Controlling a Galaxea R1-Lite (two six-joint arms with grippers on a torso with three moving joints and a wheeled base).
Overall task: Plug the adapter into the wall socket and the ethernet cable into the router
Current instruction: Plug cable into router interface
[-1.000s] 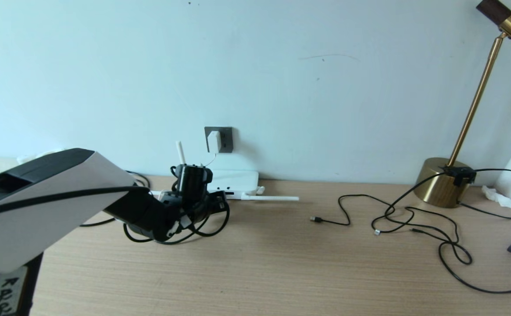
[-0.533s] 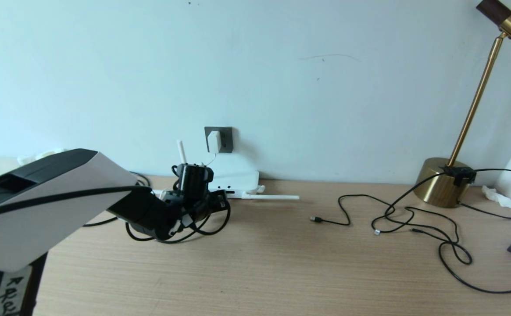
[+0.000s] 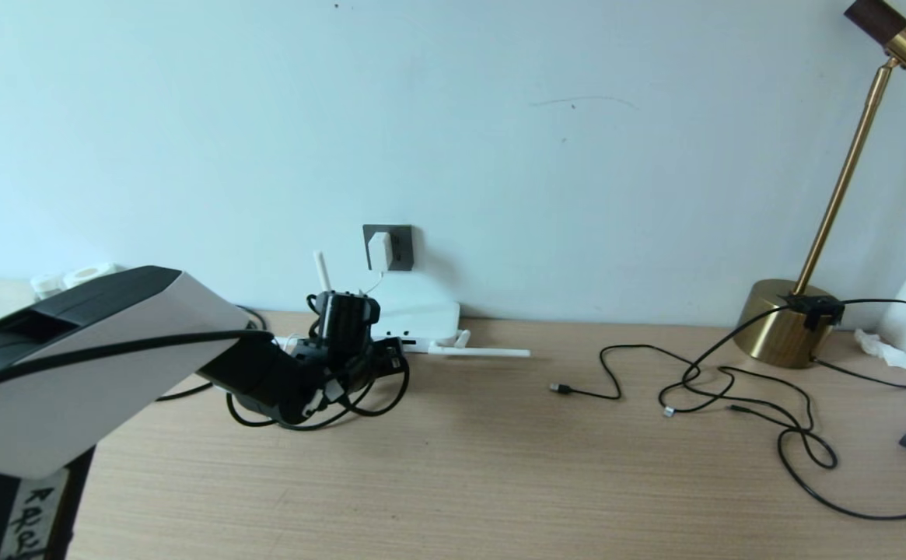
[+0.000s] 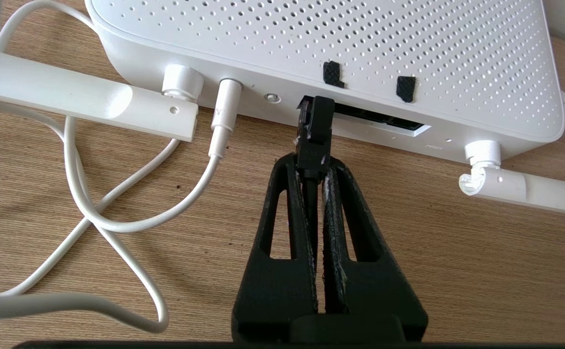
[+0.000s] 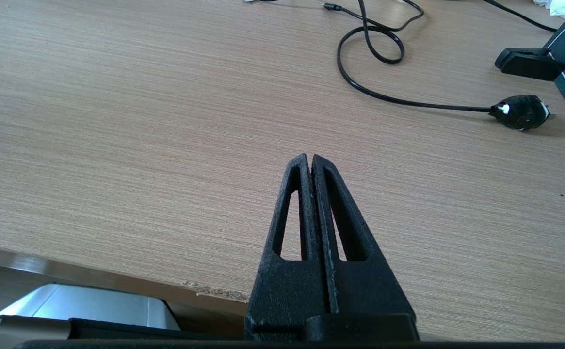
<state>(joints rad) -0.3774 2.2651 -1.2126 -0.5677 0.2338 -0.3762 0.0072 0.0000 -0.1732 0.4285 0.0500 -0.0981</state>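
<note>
The ethernet cable (image 4: 314, 145) is pinched at its black plug between the two fingers (image 4: 296, 203) of the left gripper (image 4: 311, 167), which are pressed together on it. The plug projects straight ahead of the fingertips, and its front end meets the dark port slot on the edge of the router (image 4: 340, 53) directly in front of the gripper; how deep it sits cannot be told. On the robot's left of the gripper, a white cord (image 4: 117, 213) is plugged into the same edge and loops across the table (image 4: 481, 271). Folded white antennas (image 4: 88, 97) lie along the table on both sides of the fingers.

In the head view, the left gripper (image 3: 390, 356) sits low at the router (image 3: 421, 317), black cable coiled beside the wrist. Beyond and above the gripper, the adapter (image 3: 379, 250) is seated in the wall socket (image 3: 400, 247), its cord hanging toward the router. One antenna (image 3: 320, 271) stands upright behind the wrist.

The right gripper (image 5: 309, 162) hangs over bare table (image 5: 117, 121) near its front edge, fingers pressed together on nothing. Thin black cables (image 3: 732, 389) lie ahead of it, with a brass lamp (image 3: 787, 323) well beyond at the wall.
</note>
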